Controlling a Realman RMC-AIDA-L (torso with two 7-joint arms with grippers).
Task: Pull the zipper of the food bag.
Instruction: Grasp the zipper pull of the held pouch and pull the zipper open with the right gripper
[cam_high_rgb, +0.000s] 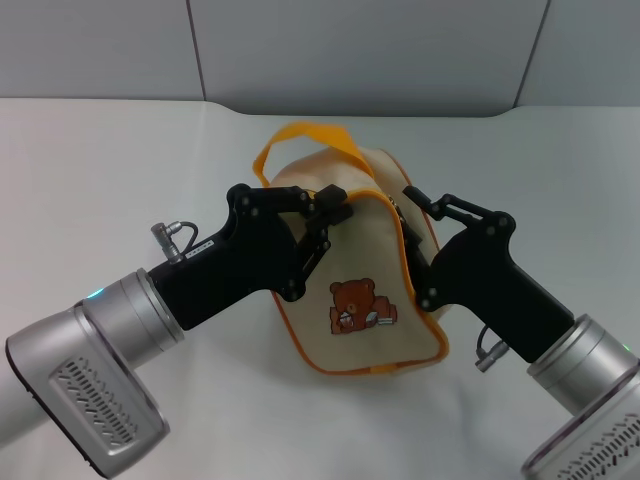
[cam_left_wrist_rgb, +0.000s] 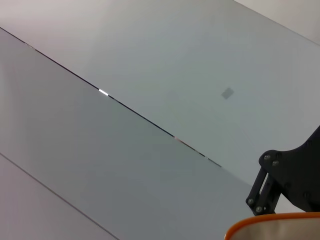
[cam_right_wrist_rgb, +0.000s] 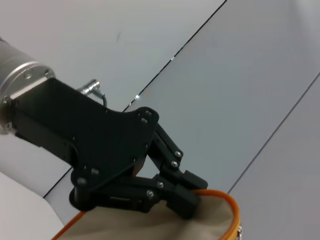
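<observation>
A: Boxy beige canvas food bag (cam_high_rgb: 360, 290) with orange piping, standing upright near the middle of the plain white table (cam_high_rgb: 90, 170), brown bear print turned toward the robot.

B: And a yellow-orange loop handle (cam_high_rgb: 300, 135) arching over the far top edge, not touched by either gripper.

A: Left black gripper (cam_high_rgb: 333, 208) at the bag's upper left corner, fingers (cam_right_wrist_rgb: 187, 197) clamped together on the top edge, right at the yellow-orange zipper band (cam_high_rgb: 385, 205).

B: Confirmed from the right wrist view: both fingers pinched on the fabric rim, orange edge curving just beside them. Small metallic piece (cam_right_wrist_rgb: 239, 231) visible at that rim, too small to name for sure.

A: Right black gripper (cam_high_rgb: 418, 198) pressed against the bag's right side, near the top right corner. Jaws partly open there.

B: Room for moving: open white surface left of the bag and behind it up to the grey wall panels (cam_high_rgb: 350, 50). Tight near the front, with both forearms close at either side.
</observation>
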